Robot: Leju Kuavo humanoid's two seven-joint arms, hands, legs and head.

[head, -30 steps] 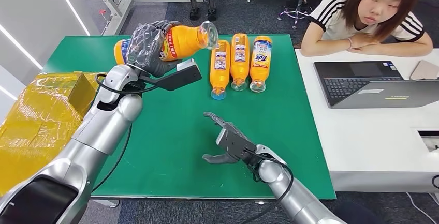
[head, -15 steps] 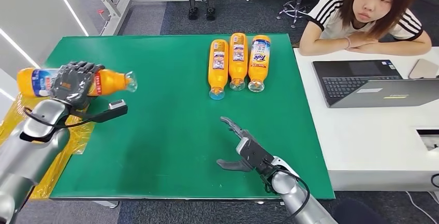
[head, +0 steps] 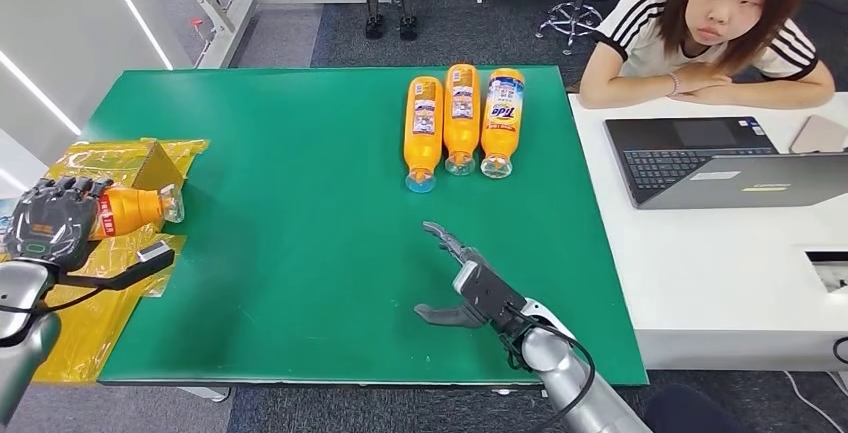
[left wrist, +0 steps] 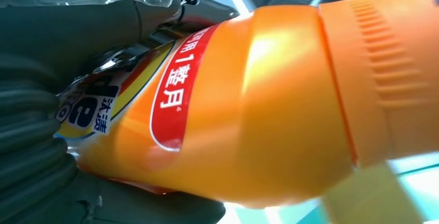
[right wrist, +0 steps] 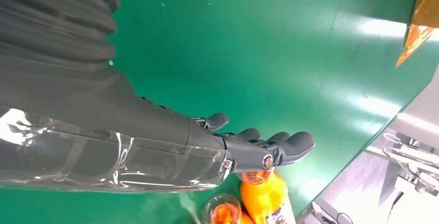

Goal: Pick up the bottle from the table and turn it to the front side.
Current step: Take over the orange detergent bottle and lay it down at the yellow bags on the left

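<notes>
One bottle [head: 135, 207] has swung far left off the green counter [head: 300, 253], gripped by the left hand [head: 50, 221]. Right hand [head: 470, 288] hangs open, empty.

A: Bottle [head: 135, 207] colour?
B: Orange, red band w/ white print. Table [head: 310, 203] green.
A: Wrap at the edge?
B: Yellow film [head: 120, 163]. Person's shirt [head: 655, 38] white, black stripes.

Left hand [head: 48, 223] clenched, right hand [head: 468, 284] spread.
</notes>
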